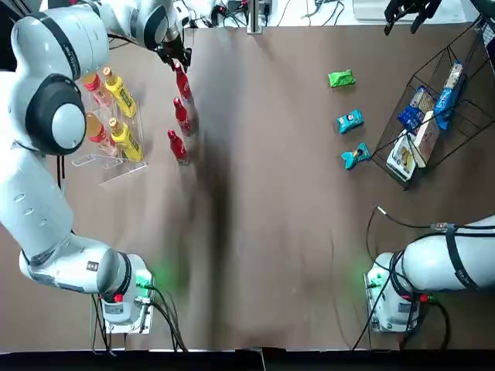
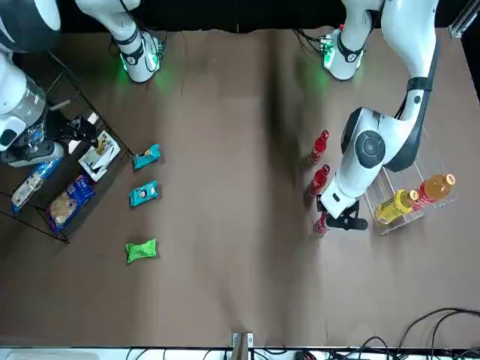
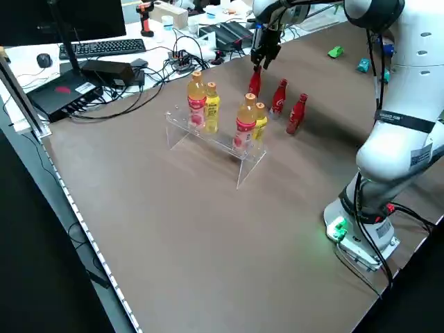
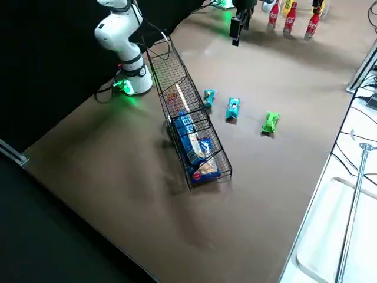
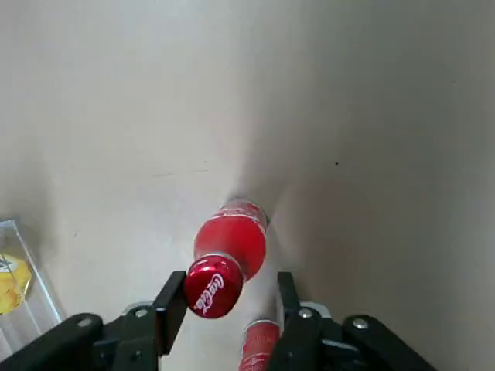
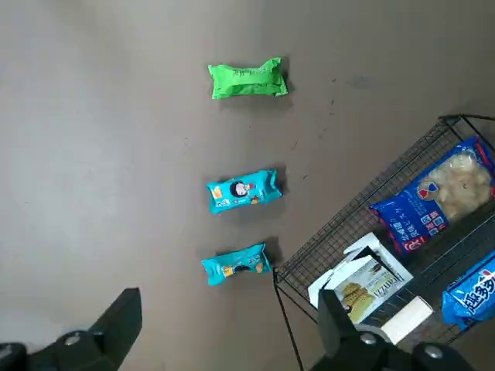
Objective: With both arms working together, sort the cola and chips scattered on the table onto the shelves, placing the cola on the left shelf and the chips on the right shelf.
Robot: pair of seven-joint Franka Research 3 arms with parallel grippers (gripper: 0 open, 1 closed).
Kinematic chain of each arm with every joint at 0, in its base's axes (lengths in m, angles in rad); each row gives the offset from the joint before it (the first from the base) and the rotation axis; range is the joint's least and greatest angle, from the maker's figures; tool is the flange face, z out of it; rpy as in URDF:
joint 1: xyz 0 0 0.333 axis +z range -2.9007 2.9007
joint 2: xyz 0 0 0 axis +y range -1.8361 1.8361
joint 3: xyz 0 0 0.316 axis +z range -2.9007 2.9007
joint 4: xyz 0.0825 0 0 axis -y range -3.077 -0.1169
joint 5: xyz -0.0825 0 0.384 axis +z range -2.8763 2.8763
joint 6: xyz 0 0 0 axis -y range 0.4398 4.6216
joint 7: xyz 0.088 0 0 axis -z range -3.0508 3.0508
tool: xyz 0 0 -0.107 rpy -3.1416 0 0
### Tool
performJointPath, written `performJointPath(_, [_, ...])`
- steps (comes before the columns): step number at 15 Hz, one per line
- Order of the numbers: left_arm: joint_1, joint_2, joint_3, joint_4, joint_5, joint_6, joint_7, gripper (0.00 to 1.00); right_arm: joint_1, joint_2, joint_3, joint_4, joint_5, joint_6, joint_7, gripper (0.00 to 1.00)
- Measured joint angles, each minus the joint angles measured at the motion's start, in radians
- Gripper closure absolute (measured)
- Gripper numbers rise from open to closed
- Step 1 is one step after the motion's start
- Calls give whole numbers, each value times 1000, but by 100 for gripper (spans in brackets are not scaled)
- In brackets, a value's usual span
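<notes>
Fingers of my left gripper [image 5: 224, 309] stand a little wider than the red cap, one on each side of it, over the far cola bottle [image 1: 182, 82] in the row of three; I see no contact yet, so I judge it poised to close and nothing is held. That bottle stands upright on the brown table [image 1: 263, 193], just beside the clear acrylic shelf [image 3: 215, 139], with the middle cola [image 1: 182, 116] and the near cola [image 1: 178, 146] lined up behind it. The shelf already carries orange-drink and yellow-labelled bottles.

I expect the bottle to be stiff and smooth, probably slippery on the rounded shoulder and top-heavy enough to tip. I would take it at the neck just under the cap, where the ridge should stop it sliding through.

My right gripper [image 6: 232, 332] hangs spread wide and empty, high above the table near the black wire rack [image 1: 433, 116]. The green chips packet [image 6: 248, 79] and two teal packets [image 6: 242, 191] [image 6: 235, 263] lie flat in a line just beside that rack, the nearest almost at its corner. They look light, soft and crinkly; I would pinch each across the middle, gently.
</notes>
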Motion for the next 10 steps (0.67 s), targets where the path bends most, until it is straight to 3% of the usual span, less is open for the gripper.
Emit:
performJointPath(6, [0,4,3,0,31,0,-2,50,3,0,-2,0,0,19,0,0])
performJointPath(10, [1,7,3,0,36,0,-3,60,3,0,-4,0,-1,30,1,0])
